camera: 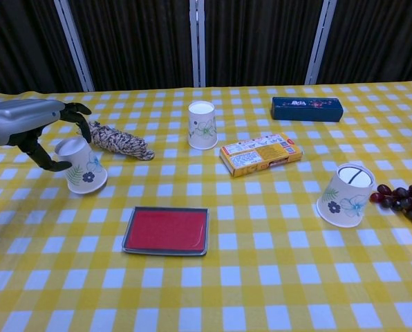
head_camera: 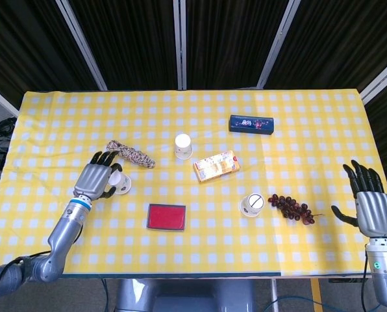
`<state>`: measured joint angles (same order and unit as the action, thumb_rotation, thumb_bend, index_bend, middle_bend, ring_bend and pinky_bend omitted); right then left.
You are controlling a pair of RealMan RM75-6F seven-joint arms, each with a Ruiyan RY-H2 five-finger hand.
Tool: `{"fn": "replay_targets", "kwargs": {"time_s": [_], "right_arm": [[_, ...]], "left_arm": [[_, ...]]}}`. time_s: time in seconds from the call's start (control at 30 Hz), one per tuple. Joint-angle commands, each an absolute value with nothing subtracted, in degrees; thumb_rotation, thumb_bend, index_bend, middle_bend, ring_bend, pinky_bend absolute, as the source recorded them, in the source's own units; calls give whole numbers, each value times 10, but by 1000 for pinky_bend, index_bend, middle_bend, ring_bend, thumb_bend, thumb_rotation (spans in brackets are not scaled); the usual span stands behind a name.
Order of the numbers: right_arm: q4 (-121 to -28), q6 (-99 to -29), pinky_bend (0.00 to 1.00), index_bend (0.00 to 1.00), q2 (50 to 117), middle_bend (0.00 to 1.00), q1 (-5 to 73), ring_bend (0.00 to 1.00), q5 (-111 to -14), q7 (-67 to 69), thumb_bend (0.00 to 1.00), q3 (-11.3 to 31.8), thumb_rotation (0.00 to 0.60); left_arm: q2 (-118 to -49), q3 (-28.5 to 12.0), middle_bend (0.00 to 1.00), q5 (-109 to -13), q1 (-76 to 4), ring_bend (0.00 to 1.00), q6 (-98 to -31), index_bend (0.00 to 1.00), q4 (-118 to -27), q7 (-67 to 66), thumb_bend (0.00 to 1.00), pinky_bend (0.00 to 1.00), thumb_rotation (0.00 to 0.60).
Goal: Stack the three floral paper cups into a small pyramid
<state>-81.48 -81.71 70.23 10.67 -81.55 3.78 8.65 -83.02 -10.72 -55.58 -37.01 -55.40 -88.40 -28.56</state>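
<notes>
A yellow checked tablecloth (camera: 261, 277) covers the table; dark curtains (camera: 137, 41) hang behind. The left hand (camera: 33, 124) clasps a floral cup (camera: 81, 164); two more cups (camera: 202, 124) (camera: 345, 195) stand apart. The right hand (head_camera: 373, 205), fingers spread and empty, shows only in the head view; grapes (camera: 405, 197) are cropped at the chest view's edge.

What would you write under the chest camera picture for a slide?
Left hand closes around a floral cup while two more cups wait on the checked table.

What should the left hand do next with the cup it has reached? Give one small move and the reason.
Probably close the fingers and lift. The left hand wraps the near-left floral cup, which still stands flat on the cloth, and the grip looks unsettled. The middle cup and right cup stand far apart.
</notes>
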Motion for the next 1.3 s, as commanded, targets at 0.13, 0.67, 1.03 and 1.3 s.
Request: {"fn": "replay_targets", "kwargs": {"time_s": [0.13,0.67,1.03,1.3], "right_arm": [[-814,-816,0,64,702,0,107,0,-813,40,99,88,600],[-796,-796,0,64,701,0,112,0,-796,66,99,94,600],[-779,-779,0,64,699,0,115,0,-776,87,99,102,600],[-775,-770,0,64,700,0,117,0,-766,87,99,105,600]], "left_arm": [[-824,-109,0,-563,-377,0,-559,352,-898,-280,372,0,600],[-866,-158,0,-522,-470,0,-531,356,-877,-308,372,0,600],[-916,-187,0,-479,-546,0,-486,357,-751,-305,371,0,600],[-961,-196,0,-465,-595,0,-441,355,-648,-285,371,0,600]]}}
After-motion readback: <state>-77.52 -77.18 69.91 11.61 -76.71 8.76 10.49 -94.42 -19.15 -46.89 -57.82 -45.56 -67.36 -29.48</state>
